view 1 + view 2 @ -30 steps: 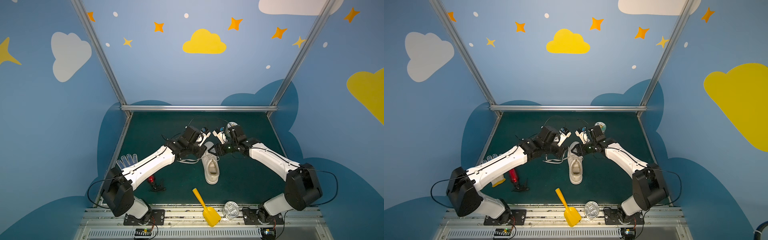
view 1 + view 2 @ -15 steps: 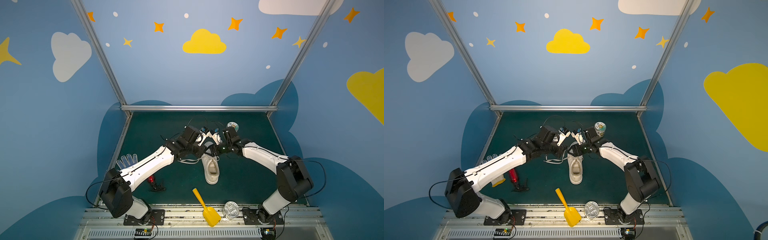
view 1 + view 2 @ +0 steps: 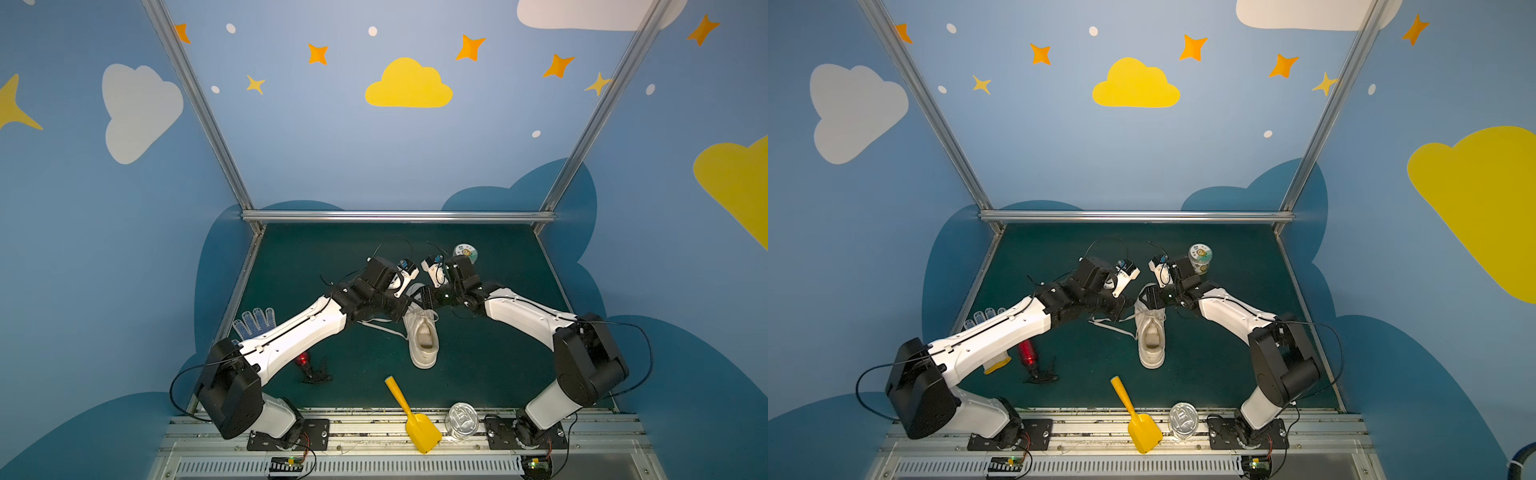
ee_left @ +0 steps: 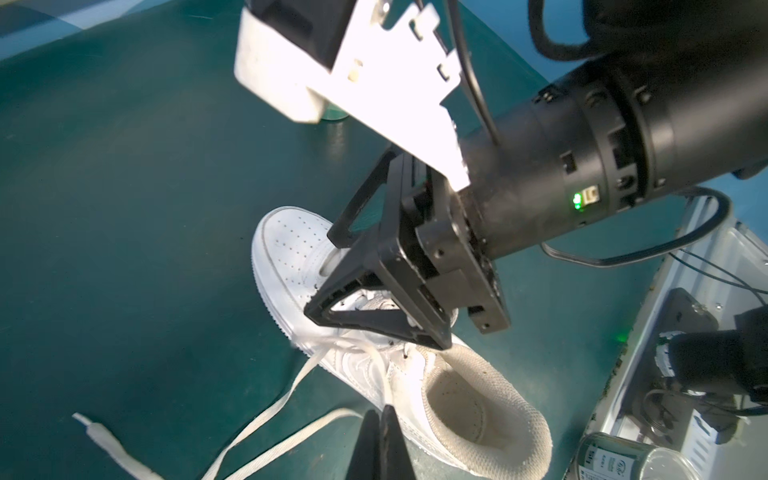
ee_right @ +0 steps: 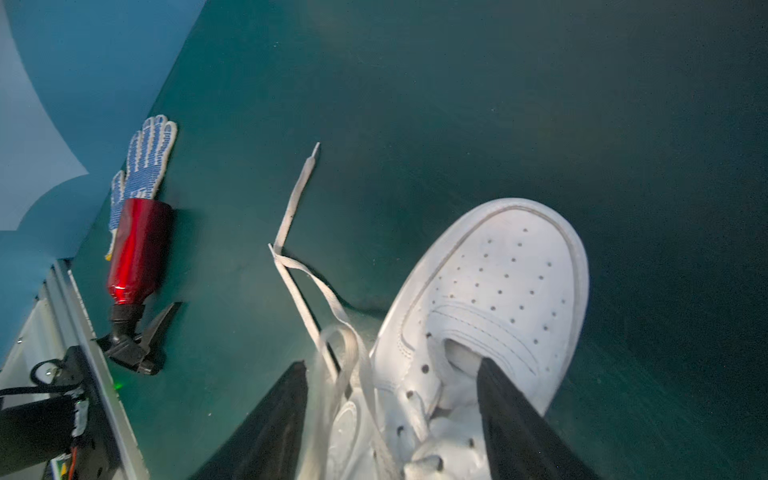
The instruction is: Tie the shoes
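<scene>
White low-top sneaker (image 3: 424, 351) upright on its sole near the middle of the green mat (image 3: 316, 257), toe toward the back wall, heel toward the front rail, beige lining open to view. Flat white laces (image 3: 380, 327) loose, trailing off the shoe toward the left arm's side and onto the mat, one aglet end lying free.

Over the front eyelets, right gripper (image 5: 392, 363) spread wide: one finger (image 5: 507, 407) down at the tongue's front edge, behind the perforated toe box; the other off the shoe's side; a lace loop between them, nothing clamped. Beside the collar, left gripper (image 4: 380, 419) closed tight, tips next to a lace strand. Strand pinched or merely alongside: not clear from this angle.

Obstructions: in both top views, black wrists and white camera brackets meeting above the toe, hiding both sets of fingertips and the eyelet rows. In the left wrist view, right arm's wrist and bracket across the upper frame, covering part of the vamp.

Surroundings: blue-dotted work glove (image 3: 254, 321) at the mat's left edge, partly under the left arm. Red canister (image 3: 1027, 352) with black trigger head, overlapping the glove's cuff in the right wrist view. Yellow scoop (image 3: 415, 424) across the mat's front edge and the rail. Clear-topped can (image 3: 461, 417) just beside the scoop's blade. Small printed-lid tub (image 3: 1200, 257) at the back, behind the right wrist.
</scene>
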`<state>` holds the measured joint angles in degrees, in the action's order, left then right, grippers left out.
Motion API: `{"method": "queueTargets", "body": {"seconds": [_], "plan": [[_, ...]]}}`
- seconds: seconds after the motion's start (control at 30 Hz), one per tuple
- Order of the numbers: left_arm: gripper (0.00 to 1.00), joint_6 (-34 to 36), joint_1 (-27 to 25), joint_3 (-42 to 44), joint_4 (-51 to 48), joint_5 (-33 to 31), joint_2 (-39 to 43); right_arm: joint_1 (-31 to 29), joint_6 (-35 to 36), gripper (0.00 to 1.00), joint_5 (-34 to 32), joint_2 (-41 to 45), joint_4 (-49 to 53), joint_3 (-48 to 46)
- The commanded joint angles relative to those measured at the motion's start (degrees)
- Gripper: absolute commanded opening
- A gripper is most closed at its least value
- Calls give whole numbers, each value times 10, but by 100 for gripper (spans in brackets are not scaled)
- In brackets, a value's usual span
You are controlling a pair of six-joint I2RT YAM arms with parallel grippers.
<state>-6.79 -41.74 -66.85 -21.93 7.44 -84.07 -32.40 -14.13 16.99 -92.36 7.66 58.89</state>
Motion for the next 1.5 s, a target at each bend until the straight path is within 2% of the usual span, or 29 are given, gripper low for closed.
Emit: {"method": "queueTargets", "body": {"seconds": [0.0, 0.13, 0.2, 0.3, 0.33, 0.43, 0.5, 0.7, 0.73, 1.23, 1.47], "plan": [[3, -20, 0, 10, 29, 30, -11, 1, -23, 65, -41, 22, 11, -10], [3, -27, -2, 18, 35, 31, -27, 4, -25, 66, -40, 24, 11, -19], [4, -47, 1, 20, 20, 11, -37, 7, -27, 66, -41, 27, 31, -10], [9, -72, 13, 41, 17, 36, -44, 18, -29, 66, -40, 37, 77, 9], [13, -88, 19, 52, 22, 42, -44, 23, -28, 66, -34, 42, 85, 11], [38, -122, 42, 93, 51, 73, -40, 35, -24, 66, -22, 63, 104, 11], [44, -120, 56, 119, 69, 79, -40, 43, -26, 66, -17, 78, 114, 7], [44, -21, 63, 116, 33, 63, -72, 74, -34, 66, 6, 118, 126, -8], [44, -11, 63, 112, 27, 45, -80, 78, -34, 66, 9, 124, 131, -6], [41, 82, 61, 102, 56, 11, -140, 107, -32, 65, 29, 148, 163, -1], [38, 100, 61, 92, 62, 14, -161, 114, -32, 65, 33, 152, 169, 1]]}}
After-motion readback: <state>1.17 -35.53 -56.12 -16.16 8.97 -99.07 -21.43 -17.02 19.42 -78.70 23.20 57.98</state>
